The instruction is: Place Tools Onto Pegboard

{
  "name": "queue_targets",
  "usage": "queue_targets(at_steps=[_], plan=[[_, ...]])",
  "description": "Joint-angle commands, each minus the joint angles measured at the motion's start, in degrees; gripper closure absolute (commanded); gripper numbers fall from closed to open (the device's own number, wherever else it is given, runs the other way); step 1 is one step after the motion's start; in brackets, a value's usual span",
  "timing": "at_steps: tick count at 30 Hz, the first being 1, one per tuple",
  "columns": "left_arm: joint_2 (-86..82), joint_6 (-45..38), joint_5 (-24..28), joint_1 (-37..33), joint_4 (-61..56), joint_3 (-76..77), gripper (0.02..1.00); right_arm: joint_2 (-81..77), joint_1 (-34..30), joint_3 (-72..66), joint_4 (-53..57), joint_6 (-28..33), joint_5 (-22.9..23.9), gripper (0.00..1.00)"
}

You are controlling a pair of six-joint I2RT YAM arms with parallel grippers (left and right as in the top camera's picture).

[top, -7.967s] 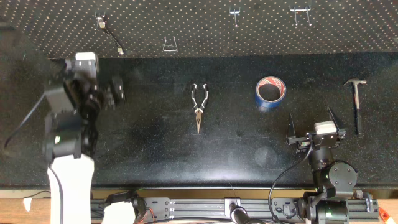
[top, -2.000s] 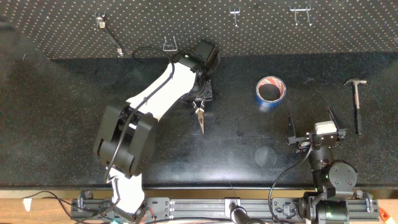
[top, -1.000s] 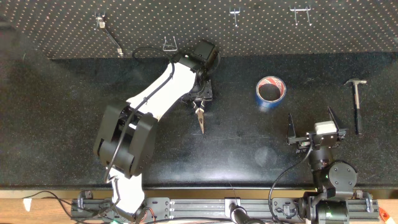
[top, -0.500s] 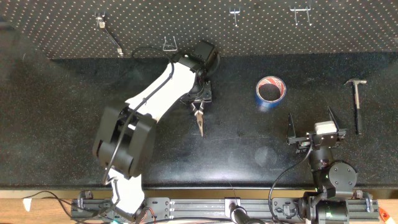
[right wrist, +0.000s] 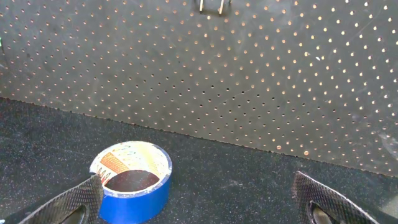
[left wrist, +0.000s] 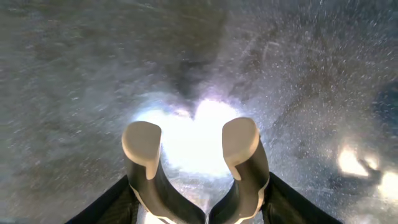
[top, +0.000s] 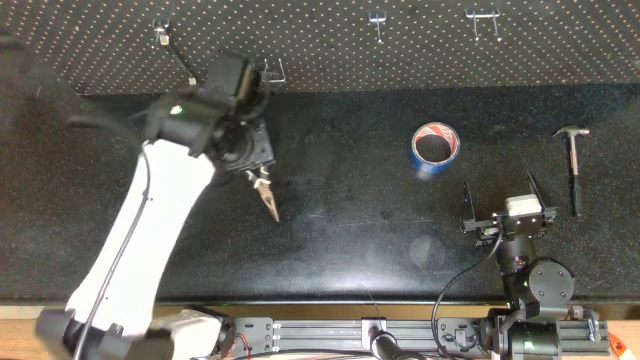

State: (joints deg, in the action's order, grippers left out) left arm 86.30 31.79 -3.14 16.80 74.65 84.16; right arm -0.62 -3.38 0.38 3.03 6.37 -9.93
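Note:
The pliers (top: 266,193), with pale handles and a pointed nose, hang from my left gripper (top: 252,162), which is shut on them above the table's left-middle, close to the pegboard (top: 330,45). In the left wrist view both pliers handles (left wrist: 142,146) stick out between my dark fingers (left wrist: 109,205). My right gripper (top: 500,212) rests open near its base at the right, nothing in it. A blue tape roll (top: 436,148) lies right of centre, also in the right wrist view as the tape roll (right wrist: 132,174). A hammer (top: 573,170) lies at the far right.
Metal hooks sit on the pegboard: a wire loop hook (top: 271,70) just above the left gripper, two more hooks (top: 377,20) (top: 484,20) farther right, and a peg with a black strap (top: 180,58) at the left. The table is black.
My left arm has swung left from the table's centre, carrying the pliers with it off their earlier spot. The right arm, tape and hammer have not moved.

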Motion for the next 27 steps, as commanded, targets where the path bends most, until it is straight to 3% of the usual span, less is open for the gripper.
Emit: queue_targets(at_steps=[1,6,8,11,15,20,24,27], plan=[[-8.5,0.79,-8.81,-1.03,0.2,0.44,0.991,0.57,-0.28,-0.15,0.39,0.37,0.48,0.005],[-10.38,0.39,-18.97,-1.03,-5.66,0.37,0.989,0.57,-0.28,-0.15,0.39,0.37,0.48,0.007],[-8.98,-4.04,-21.09,-1.03,-11.93,0.37,0.991,0.57,-0.28,-0.15,0.39,0.37,0.48,0.005],[-5.46,-9.97,-21.07,-1.03,-24.59,0.37,0.991,0.57,-0.28,-0.15,0.39,0.37,0.48,0.007],[-1.18,-10.03,-19.96,-1.05,-35.6,0.37,0.989,0.57,-0.28,-0.15,0.39,0.37,0.48,0.005],[-3.21,-10.1,-19.85,-1.07,-36.96,-0.37,0.993,0.57,-0.28,-0.15,0.39,0.37,0.48,0.005],[-12.9,-10.25,-19.8,-1.11,-38.64,-10.8,0.989,0.57,-0.28,-0.15,0.39,0.37,0.48,0.005],[-19.89,-10.27,-18.78,-1.14,-53.88,-24.06,0.989,0.57,-0.28,-0.15,0.39,0.37,0.48,0.005]])
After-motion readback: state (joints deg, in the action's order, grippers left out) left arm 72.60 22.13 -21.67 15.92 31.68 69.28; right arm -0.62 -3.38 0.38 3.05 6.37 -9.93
